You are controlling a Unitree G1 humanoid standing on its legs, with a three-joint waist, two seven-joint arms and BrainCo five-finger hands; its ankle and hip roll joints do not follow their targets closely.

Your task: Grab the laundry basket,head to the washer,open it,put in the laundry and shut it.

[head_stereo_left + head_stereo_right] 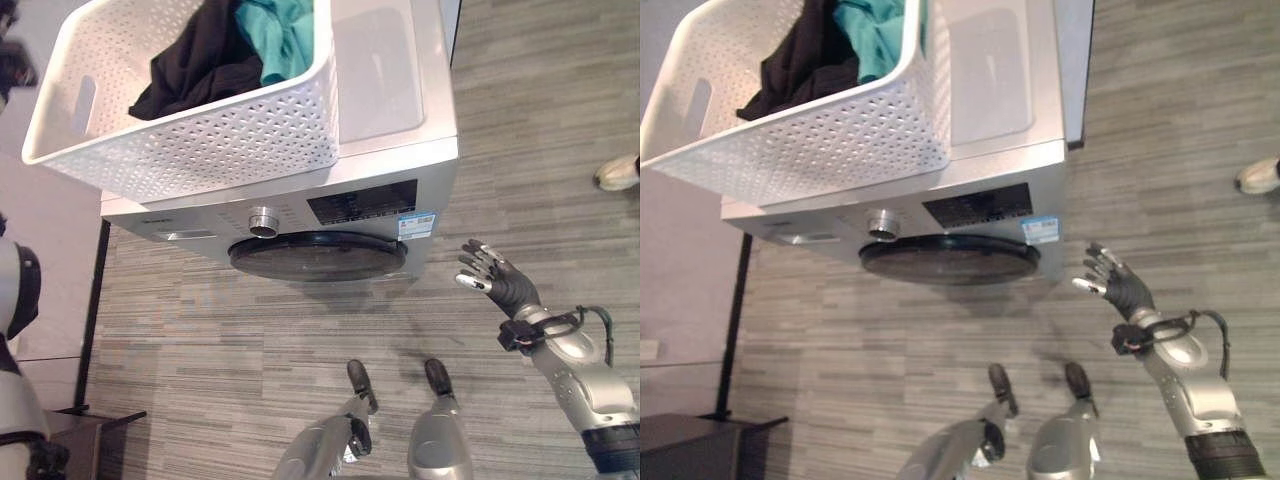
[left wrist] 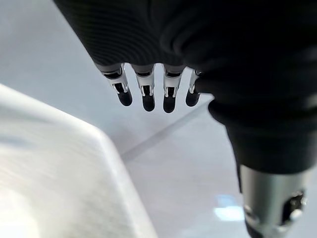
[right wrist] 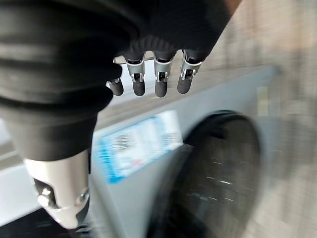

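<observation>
On top of the washer (image 1: 390, 90) sits the basket (image 1: 200, 140) of laundry (image 1: 225, 50), door (image 1: 318, 256) closed; right hand (image 1: 497, 277), fingers released, nears it to open next; left hand (image 2: 208, 44) is raised, moving, fingers spread.

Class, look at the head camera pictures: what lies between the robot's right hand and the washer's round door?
Only bare floor separates the right hand from the washer door, in both eye views.

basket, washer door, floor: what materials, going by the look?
Laundry basket: white moulded plastic, judging by the matte walls with a regular punched pattern and cut-out handle. Washer: silver-grey painted metal or plastic, satin sheen; cannot tell which. Its door: dark glossy glass or plastic, showing reflections in the right wrist view. Floor: grey wood-look planks, probably laminate or vinyl.
</observation>
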